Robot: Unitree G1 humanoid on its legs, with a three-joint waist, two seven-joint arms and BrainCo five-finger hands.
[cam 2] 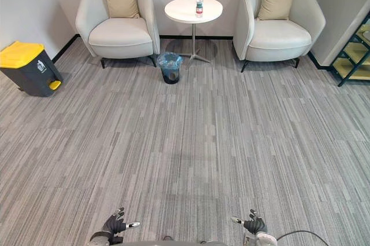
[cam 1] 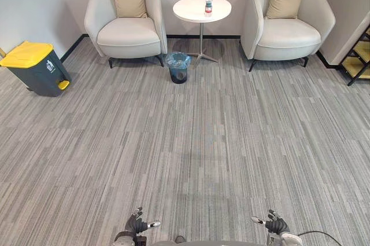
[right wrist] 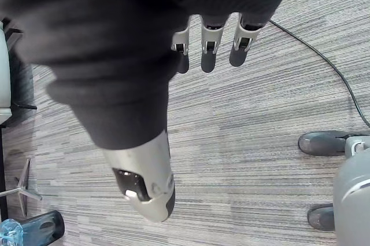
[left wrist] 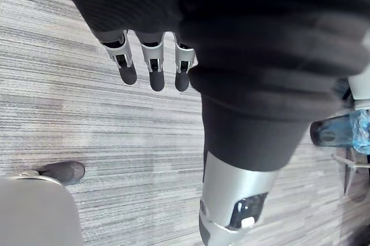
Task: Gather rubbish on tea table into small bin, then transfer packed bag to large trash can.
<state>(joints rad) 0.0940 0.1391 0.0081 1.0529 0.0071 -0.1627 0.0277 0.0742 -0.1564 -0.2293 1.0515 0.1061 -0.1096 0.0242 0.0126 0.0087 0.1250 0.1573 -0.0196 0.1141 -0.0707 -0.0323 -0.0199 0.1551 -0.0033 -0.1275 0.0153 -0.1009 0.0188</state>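
Hanging over carpet [cam 1: 185, 142], left hand [cam 1: 137, 223], right hand [cam 1: 276, 223], fingers [left wrist: 151, 65] relaxed, empty, bottle [cam 1: 208, 0] on table [cam 1: 191, 11]

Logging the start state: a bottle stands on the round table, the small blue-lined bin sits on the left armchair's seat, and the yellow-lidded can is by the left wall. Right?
One error: the small bin stands on the carpet, between the left armchair and the foot of the round table, as the left eye view shows. The bottle and the yellow-lidded can are as you say.
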